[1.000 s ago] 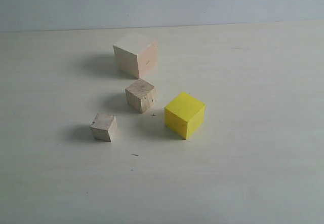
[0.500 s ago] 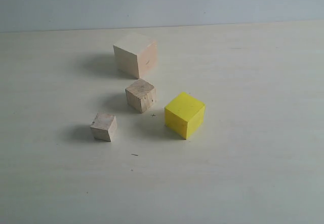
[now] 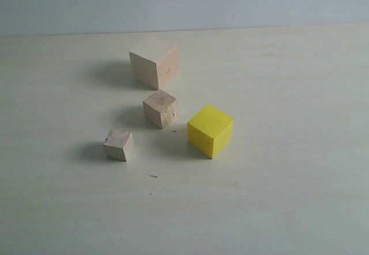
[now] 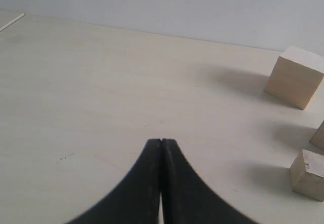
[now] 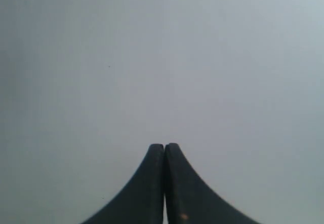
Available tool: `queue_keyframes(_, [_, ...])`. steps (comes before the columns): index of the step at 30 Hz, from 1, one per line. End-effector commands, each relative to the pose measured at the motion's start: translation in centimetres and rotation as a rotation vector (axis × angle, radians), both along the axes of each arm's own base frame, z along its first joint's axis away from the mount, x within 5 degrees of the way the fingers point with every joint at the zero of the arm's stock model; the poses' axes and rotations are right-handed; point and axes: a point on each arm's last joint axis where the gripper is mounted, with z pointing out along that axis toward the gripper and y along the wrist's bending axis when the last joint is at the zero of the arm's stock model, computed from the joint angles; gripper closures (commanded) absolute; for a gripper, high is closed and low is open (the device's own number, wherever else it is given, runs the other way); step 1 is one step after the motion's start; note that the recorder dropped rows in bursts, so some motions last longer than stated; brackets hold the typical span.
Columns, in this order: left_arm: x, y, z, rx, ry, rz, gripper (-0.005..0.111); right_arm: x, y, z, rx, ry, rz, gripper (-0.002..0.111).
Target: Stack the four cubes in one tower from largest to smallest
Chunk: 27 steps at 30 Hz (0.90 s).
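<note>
No shift since earlier; medium cube (image 4: 319,137) edge-cropped in left wrist view; left gripper (image 4: 161,141), right gripper (image 5: 164,145) pressed together, empty.

Four separate cubes, each resting flat on one face, none stacked, all but the small one turned with a vertical edge toward the exterior camera. Medium wooden cube (image 3: 160,109), darker-grained, taken as centre. Large wooden cube (image 3: 154,62), pale, at 12 o'clock, apart. Small wooden cube (image 3: 118,144) at 8 o'clock, apart. Yellow cube (image 3: 210,131), bright and second largest, at 4 o'clock, near but not touching.
</note>
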Motion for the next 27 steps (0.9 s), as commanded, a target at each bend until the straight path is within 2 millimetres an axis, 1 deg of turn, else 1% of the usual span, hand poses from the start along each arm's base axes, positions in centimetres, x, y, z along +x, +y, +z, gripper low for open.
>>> queue_keyframes(1, [0.0, 0.0, 0.0, 0.010, -0.010, 0.000, 0.107, 1.0, 0.2, 3.9, -0.023, 0.080, 0.010, 0.108])
queue_keyframes(2, [0.0, 0.0, 0.0, 0.010, -0.010, 0.000, 0.107, 1.8, 0.4, 5.1, -0.032, 0.148, 0.019, 0.108])
queue_keyframes(3, [0.0, 0.0, 0.0, 0.010, -0.010, 0.000, 0.107, 2.4, 0.4, 5.8, -0.040, 0.188, 0.023, 0.108])
queue_keyframes(4, [0.0, 0.0, 0.0, 0.010, -0.010, 0.000, 0.107, 3.8, 0.6, 6.9, -0.068, 0.264, 0.025, 0.108])
queue_keyframes(5, [0.0, 0.0, 0.0, 0.010, -0.010, 0.000, 0.107, 4.5, 0.7, 7.6, -0.077, 0.291, 0.027, 0.108])
queue_keyframes(6, [0.0, 0.0, 0.0, 0.010, -0.010, 0.000, 0.107, 5.8, 0.9, 9.1, -0.104, 0.324, 0.032, 0.108])
queue_keyframes(7, [0.0, 0.0, 0.0, 0.010, -0.010, 0.000, 0.107, 6.7, 1.2, 9.8, -0.133, 0.355, 0.053, 0.108])
queue_keyframes(8, [0.0, 0.0, 0.0, 0.010, -0.010, 0.000, 0.107, 8.1, 1.8, 10.6, -0.182, 0.404, 0.090, 0.108])
queue_keyframes(10, [0.0, 0.0, 0.0, 0.010, -0.010, 0.000, 0.107, 10.2, 3.4, 10.8, -0.278, 0.523, 0.189, 0.108])
queue_keyframes(11, [0.0, 0.0, 0.0, 0.010, -0.010, 0.000, 0.107, 11.1, 4.2, 10.5, -0.295, 0.577, 0.237, 0.108])
queue_keyframes(12, [0.0, 0.0, 0.0, 0.010, -0.010, 0.000, 0.107, 12.3, 5.1, 10.0, -0.295, 0.640, 0.289, 0.108])
queue_keyframes(14, [0.0, 0.0, 0.0, 0.010, -0.010, 0.000, 0.107, 13.7, 5.9, 9.4, -0.249, 0.685, 0.320, 0.108])
queue_keyframes(17, [0.0, 0.0, 0.0, 0.010, -0.010, 0.000, 0.107, 14.7, 6.1, 8.7, -0.233, 0.715, 0.324, 0.108])
queue_keyframes(22, [0.0, 0.0, 0.0, 0.010, -0.010, 0.000, 0.107, 15.6, 6.2, 8.7, -0.216, 0.680, 0.302, 0.108])
queue_keyframes(27, [0.0, 0.0, 0.0, 0.010, -0.010, 0.000, 0.107, 16.5, 6.5, 8.5, -0.110, 0.677, 0.307, 0.108])
